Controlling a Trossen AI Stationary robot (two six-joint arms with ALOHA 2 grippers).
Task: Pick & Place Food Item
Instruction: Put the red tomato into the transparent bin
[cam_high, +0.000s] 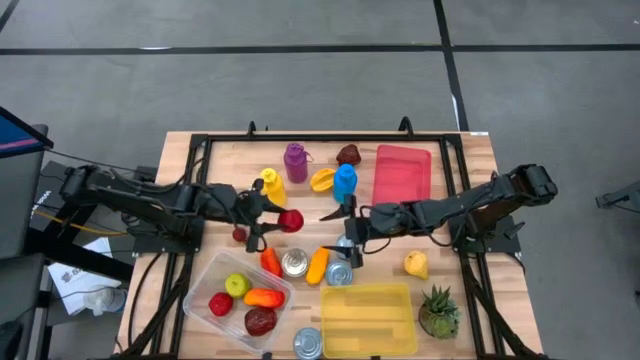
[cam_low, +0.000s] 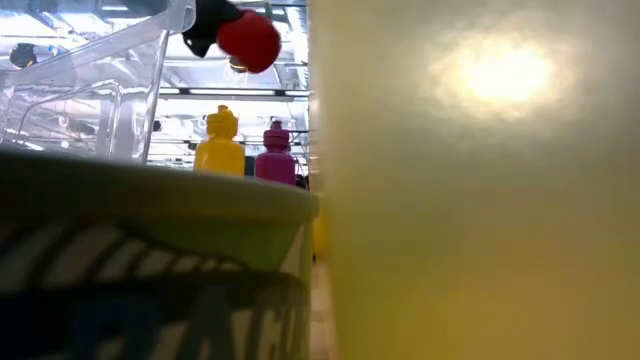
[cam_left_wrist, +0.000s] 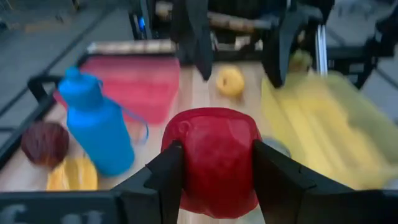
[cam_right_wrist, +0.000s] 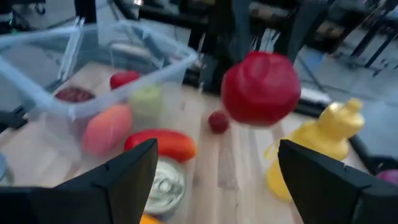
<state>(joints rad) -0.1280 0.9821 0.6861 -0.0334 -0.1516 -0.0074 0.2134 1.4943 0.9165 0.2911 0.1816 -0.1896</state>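
On the wooden table, the left gripper clamps a red apple aloft; the clear tub lies below and to one side of it. The right gripper gapes empty.

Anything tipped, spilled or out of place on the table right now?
Nothing stands out. The left gripper holds the red apple clear of the table, between the yellow bottle and the clear tub. The bottles stand upright, and the tub's fruit sits inside it. The right gripper hangs open over the cans.
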